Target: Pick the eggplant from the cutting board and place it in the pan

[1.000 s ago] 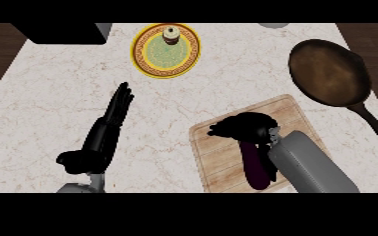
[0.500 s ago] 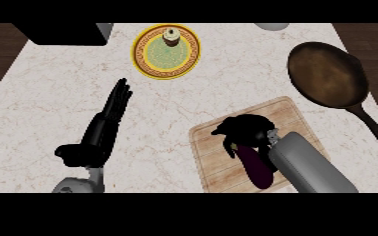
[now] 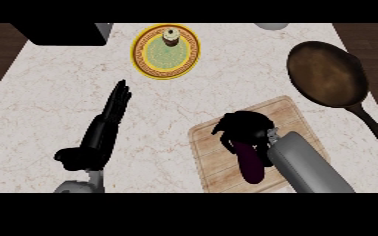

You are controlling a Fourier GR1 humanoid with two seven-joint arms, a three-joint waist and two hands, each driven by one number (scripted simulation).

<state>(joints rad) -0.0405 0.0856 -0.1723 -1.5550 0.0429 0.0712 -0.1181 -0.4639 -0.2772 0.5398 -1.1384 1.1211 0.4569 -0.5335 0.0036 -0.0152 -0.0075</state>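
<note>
- Looking straight down at a pale marble counter (image 3: pixel 59 95).
- Right hand (image 3: pixel 244 126) sits over the wooden cutting board (image 3: pixel 214 155), fingers curled down round the top end of the eggplant (image 3: pixel 249 162).
- Eggplant is dark purple and lies on the board, long axis running toward the lower edge of the view; its upper end is hidden under the hand, its lower end sticks out free beside the grey forearm.
- Can't tell whether the eggplant is lifted off the board or resting on it.
- Left hand (image 3: pixel 103 127) lies over the counter at the left, fingers straight and close together, pointing up the view, holding nothing; thumb sticks out to the left near the wrist.
- Pan (image 3: pixel 327 73) is brown, at the right side of the counter, above and right of the board, apart from it; handle runs down toward the right edge. Nothing in it.
- Yellow-rimmed plate (image 3: pixel 188 60) with a green centre sits near the top middle; a small cupcake (image 3: pixel 171 36) stands on its upper part.
- Dark box-like thing (image 3: pixel 63 32) in the top-left corner.
- Pale round object (image 3: pixel 272 26) cut off at the top edge; can't tell what it is.
</note>
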